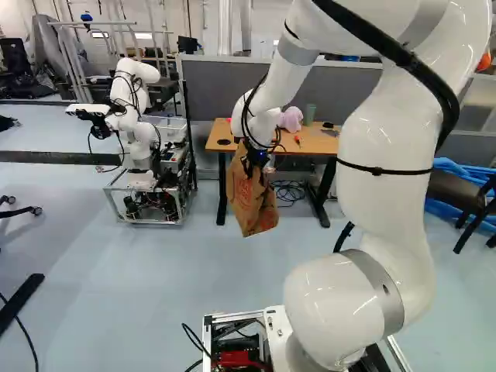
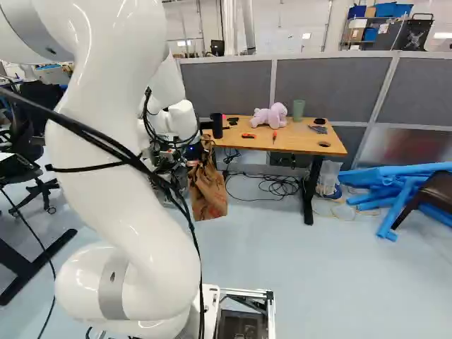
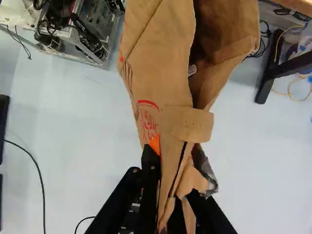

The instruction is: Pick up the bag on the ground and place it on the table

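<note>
In the left base view, shows the bag (image 1: 252, 203) hanging from the gripper (image 1: 257, 157) near the table (image 1: 322, 146), with its bottom well below the tabletop and seemingly off the floor. Calls for height first, by judgement: lift straight up, slowly, until clear of the front edge, and only then reach forward. Keep any swing small, to avoid snagging on that edge.

In the right base view, shows the bag near the left end of the table. Carry it across to bare wood close to the front, short of the stuffed toy (image 2: 270, 116) and the green cup (image 2: 299, 109), and aside from the orange cutter (image 2: 248, 135). Take care not to sweep the cup over.

In the wrist view, shows the gripper pinching a crumpled fold of the bag, paper squeezed from both sides. Looks likely to bend or tear under a jerk, so turn gently. Over the table, lower until well supported by the wood, let the paper settle, then spread the fingers and back away without dragging.
</note>
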Available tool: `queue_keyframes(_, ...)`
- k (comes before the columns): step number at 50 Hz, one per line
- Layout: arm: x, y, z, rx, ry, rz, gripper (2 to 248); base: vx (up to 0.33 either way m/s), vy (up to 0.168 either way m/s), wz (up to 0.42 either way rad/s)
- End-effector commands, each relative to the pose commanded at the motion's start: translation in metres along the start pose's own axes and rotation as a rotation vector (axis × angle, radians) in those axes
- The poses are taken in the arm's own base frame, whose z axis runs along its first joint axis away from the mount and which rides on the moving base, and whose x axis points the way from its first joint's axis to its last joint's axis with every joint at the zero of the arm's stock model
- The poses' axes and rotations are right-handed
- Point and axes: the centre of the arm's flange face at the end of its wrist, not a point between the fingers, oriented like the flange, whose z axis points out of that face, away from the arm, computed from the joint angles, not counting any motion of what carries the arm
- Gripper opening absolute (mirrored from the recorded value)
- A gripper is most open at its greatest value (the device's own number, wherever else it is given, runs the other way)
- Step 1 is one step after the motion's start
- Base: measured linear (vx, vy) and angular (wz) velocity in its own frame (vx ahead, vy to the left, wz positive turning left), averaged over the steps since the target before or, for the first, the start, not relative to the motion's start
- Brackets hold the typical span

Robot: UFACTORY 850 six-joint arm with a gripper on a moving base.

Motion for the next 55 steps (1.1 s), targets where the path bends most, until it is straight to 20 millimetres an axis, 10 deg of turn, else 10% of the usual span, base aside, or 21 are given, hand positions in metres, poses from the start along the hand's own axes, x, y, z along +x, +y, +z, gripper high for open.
queue_keyframes(55, 0.025, 0.005, -0.065, -0.003, 0.018, 0.009, 21, 0.000, 0.000, 0.000)
